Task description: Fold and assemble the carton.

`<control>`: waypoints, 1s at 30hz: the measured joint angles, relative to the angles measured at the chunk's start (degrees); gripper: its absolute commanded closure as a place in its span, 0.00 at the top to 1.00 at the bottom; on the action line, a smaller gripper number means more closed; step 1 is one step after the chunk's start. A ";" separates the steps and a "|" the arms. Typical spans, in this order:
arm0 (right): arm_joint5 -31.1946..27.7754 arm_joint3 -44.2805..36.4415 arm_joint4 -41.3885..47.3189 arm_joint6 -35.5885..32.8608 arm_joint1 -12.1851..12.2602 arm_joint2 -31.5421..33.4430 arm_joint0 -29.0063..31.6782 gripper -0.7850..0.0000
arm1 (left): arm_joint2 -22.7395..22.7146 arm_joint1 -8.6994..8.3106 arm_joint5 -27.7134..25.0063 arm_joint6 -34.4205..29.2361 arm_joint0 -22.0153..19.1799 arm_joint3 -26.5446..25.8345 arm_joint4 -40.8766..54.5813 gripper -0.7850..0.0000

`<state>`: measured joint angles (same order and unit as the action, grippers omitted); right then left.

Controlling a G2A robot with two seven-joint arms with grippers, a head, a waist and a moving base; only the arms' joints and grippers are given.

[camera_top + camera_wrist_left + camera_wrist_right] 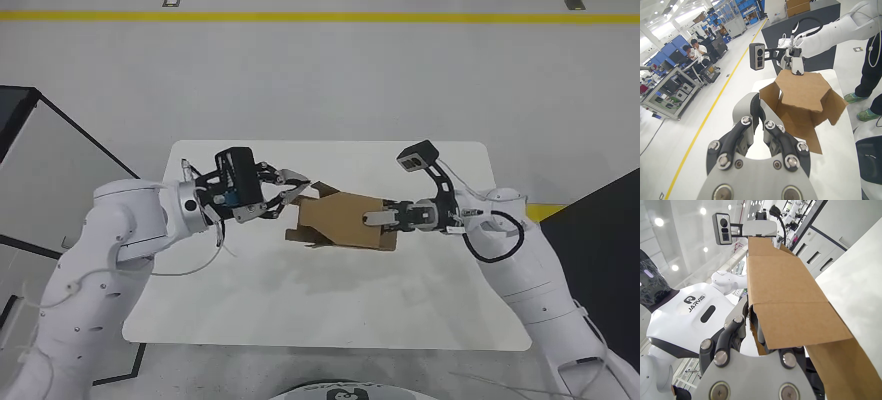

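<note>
Over table (300, 300) centre, arms extended inward; left end effector (300, 192) and right end effector (372, 217) clamp opposite carton (340, 220) ends

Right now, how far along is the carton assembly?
Done: the carton already looks partly opened into a box shape. In hand: the left end effector and the right end effector grip its opposite ends. Left: the end flaps stand open and must be folded shut.

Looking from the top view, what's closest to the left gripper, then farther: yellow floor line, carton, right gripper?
1. carton, right at the left gripper.
2. right gripper, on the carton's far end.
3. yellow floor line, beyond the table.
</note>
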<state>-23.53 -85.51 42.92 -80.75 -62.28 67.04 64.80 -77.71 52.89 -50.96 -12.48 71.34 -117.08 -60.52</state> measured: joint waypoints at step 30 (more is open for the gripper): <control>1.07 1.27 9.41 -1.07 -1.26 0.73 -0.30 0.00 | 2.59 0.05 -1.68 1.54 2.02 -1.23 3.30 0.00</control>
<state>-22.46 -84.24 52.33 -81.82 -63.54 67.77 64.51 -75.12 52.94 -52.65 -10.94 73.36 -118.31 -57.22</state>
